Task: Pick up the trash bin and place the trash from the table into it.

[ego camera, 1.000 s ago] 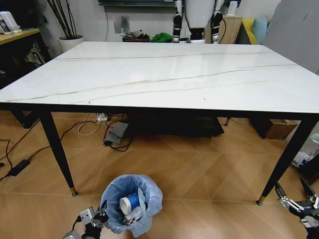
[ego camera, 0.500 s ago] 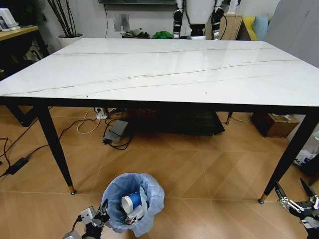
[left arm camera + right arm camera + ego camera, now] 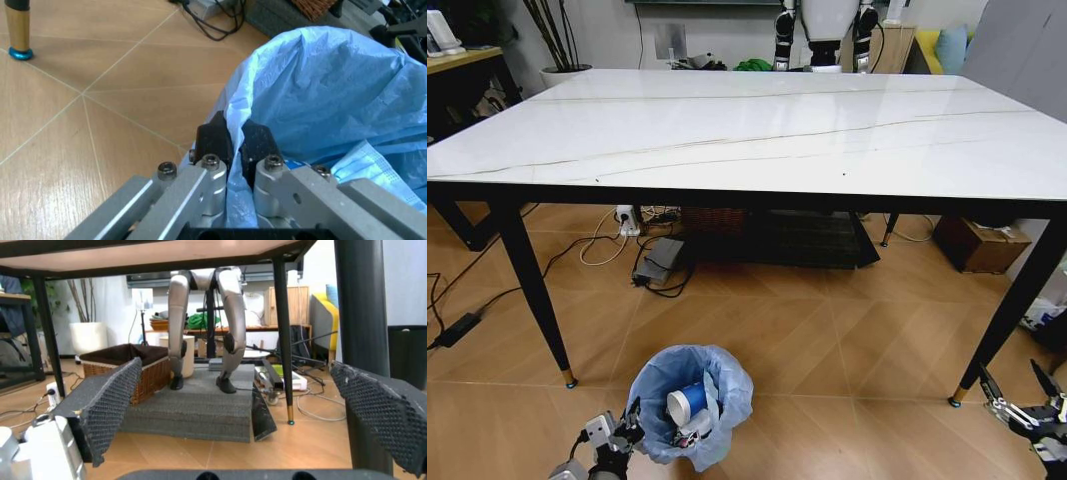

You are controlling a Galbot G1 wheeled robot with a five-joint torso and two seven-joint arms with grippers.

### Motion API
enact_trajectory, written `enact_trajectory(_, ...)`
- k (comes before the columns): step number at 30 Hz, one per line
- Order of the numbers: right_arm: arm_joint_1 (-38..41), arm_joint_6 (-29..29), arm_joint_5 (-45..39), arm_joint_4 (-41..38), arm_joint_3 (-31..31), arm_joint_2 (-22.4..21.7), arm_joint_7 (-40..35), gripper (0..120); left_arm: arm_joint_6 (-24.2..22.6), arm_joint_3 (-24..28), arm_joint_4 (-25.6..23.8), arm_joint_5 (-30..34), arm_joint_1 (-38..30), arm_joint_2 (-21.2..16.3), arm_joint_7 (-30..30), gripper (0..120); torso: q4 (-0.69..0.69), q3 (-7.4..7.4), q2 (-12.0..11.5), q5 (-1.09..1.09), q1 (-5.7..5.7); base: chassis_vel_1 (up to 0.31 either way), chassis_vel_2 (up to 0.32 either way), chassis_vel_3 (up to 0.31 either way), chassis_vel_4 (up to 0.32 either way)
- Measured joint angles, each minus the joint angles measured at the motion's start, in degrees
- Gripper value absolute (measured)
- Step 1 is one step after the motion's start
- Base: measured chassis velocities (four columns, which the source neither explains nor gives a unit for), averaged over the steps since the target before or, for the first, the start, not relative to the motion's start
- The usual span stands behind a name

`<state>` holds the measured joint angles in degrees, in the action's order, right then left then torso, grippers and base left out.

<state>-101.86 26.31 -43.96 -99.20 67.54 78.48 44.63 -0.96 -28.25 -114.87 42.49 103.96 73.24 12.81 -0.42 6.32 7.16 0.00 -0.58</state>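
Left gripper (image 3: 232,142) pinched on the trash bin (image 3: 689,404) liner at its rim, above the floor before the table (image 3: 747,130) | my right gripper (image 3: 1019,400) hangs spread, low | bag thin, slippery, tearable; I'd rather grip the stiff rim | paper cup (image 3: 687,404) inside.

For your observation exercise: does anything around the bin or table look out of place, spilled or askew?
Nothing stands out. The trash bin hangs above the floor holding a paper cup, and the left gripper pinches its bag rim. The right gripper hangs open beside a table leg.

Left tool (image 3: 230,142) pinched shut (low down), right tool (image 3: 1025,398) spread wide.
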Motion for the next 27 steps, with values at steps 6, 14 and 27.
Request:
enact_trajectory(6, -0.07, 0.02, -0.01, -0.11, 0.0, 0.03, 0.06, 100, 0.0, -0.3, 0.13, 0.55, -0.39, 0.04, 0.22, 0, 0.0, -1.15, -1.46, 0.0, 0.31, 0.0, 0.0, 0.0, 0.0)
enact_trajectory(14, -0.19, 0.06, -0.02, -0.29, 0.07, 0.0, 0.11, 100, -0.21, -0.39, -0.26, 1.17, -0.63, -0.04, 0.53, 0, 0.0, -2.61, -3.2, 0.0, 0.54, 0.0, 0.0, 0.0, 0.0)
enact_trajectory(27, -0.29, 0.13, 0.02, -0.34, 0.05, 0.09, 0.27, 100, -0.61, -0.35, -0.55, 1.68, -0.58, -0.05, 0.92, 0, 0.0, -5.25, -5.97, 0.0, 0.56, 0.0, 0.0, 0.0, 0.0)
